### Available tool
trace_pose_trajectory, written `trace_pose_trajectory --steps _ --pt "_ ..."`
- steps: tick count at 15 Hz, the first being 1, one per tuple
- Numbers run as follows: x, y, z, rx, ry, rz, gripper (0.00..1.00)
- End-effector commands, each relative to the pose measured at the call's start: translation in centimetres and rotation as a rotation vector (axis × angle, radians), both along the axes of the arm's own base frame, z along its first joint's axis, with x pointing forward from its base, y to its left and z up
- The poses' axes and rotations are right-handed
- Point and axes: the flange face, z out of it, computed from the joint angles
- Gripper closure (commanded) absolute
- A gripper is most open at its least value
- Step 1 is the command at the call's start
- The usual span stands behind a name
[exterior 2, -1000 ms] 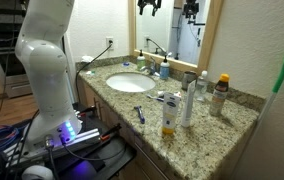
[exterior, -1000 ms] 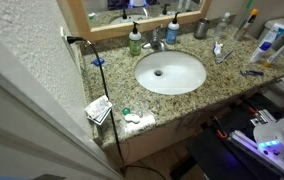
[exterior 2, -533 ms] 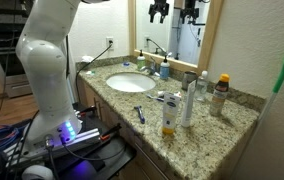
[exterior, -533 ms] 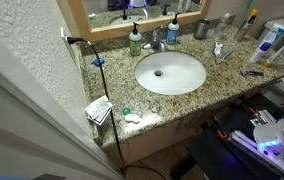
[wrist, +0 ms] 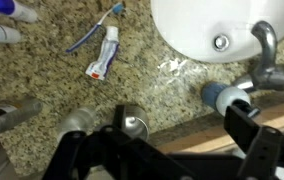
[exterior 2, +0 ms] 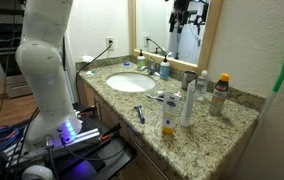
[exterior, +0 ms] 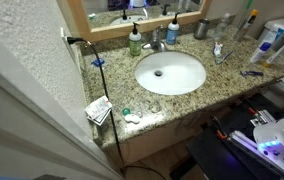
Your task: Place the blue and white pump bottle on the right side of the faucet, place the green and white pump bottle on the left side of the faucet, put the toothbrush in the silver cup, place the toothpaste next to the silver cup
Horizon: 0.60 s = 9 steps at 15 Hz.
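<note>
**End effector hung open over the tabletop, toothbrush off to its left**
The end effector (wrist: 167,155) was wide open and empty. The toothbrush (wrist: 94,30) lay flat just beside the toothpaste (wrist: 102,55), up-left of the end effector in the wrist view, its long axis slanting across the fingers' closing line.

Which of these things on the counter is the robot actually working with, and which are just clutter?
Part of the job: blue pump bottle, green pump bottle, faucet, toothbrush, silver cup, toothpaste.

Just lying about: tall white-and-blue bottles, blue-handled item, brown bottle.
</note>
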Motion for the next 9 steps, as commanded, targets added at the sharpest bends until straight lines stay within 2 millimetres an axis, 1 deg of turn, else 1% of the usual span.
trace_pose_trajectory --steps 1,2,3,4,7,8,9 --pt "-4.8 1.0 -1.4 -0.011 0.121 0.166 0.0" --pt "-6.0 1.8 -1.0 -0.015 0.135 0.224 0.0" --pt "-6.7 4.4 0.1 -0.038 0.115 0.286 0.0" --pt "-3.6 1.3 -1.2 -0.018 0.116 0.187 0.0" --pt "-5.6 4.5 0.7 -0.033 0.112 0.258 0.0" --pt "-6.0 4.9 1.0 -0.035 0.11 0.265 0.0" --pt "-5.9 3.9 0.0 -0.031 0.046 0.224 0.0"
